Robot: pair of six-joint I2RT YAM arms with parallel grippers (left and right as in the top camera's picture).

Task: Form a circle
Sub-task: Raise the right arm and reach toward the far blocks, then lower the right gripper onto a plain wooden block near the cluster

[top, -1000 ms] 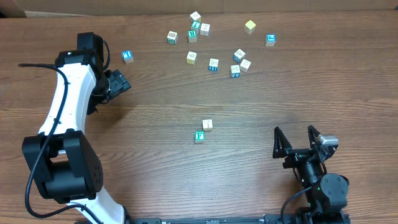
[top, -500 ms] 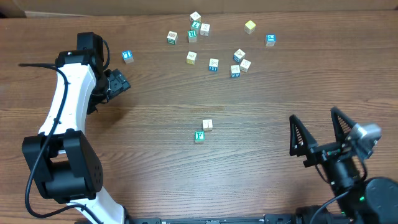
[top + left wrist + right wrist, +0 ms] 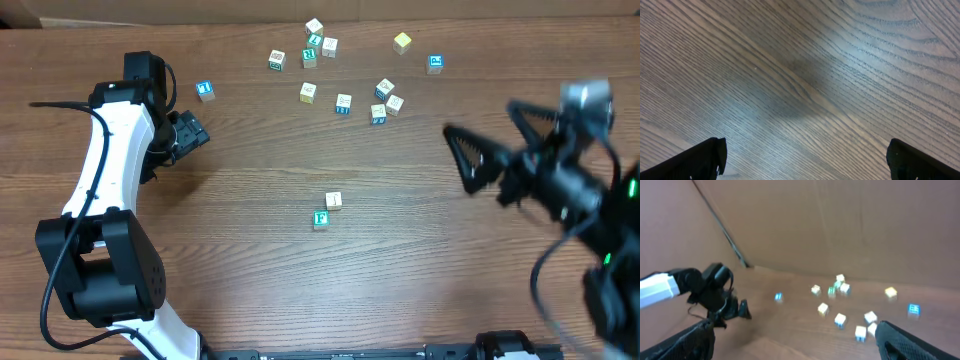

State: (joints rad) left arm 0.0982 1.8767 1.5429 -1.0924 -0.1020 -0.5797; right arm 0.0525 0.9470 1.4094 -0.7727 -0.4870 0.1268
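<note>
Small alphabet cubes lie loose on the table, and no circle shows in any view. A cream cube (image 3: 334, 201) and a green-faced cube (image 3: 321, 219) sit close together at mid-table. Several more cubes (image 3: 343, 103) are scattered along the far side, and they also appear in the right wrist view (image 3: 840, 320). My left gripper (image 3: 195, 135) hovers open at the left. In its wrist view (image 3: 805, 160) only bare wood lies between its fingers. My right gripper (image 3: 483, 120) is raised at the right, blurred, open and empty (image 3: 800, 345), and faces the far cubes.
A blue-faced cube (image 3: 205, 90) lies just beyond the left gripper. A yellow cube (image 3: 402, 42) and another blue-faced one (image 3: 435, 64) sit at the back right. A cardboard wall (image 3: 840, 225) runs behind the table. The left arm (image 3: 715, 295) shows in the right wrist view.
The right arm has risen from the front edge and swung toward the back right, its jaws still open. The left arm and the cubes have not moved.
</note>
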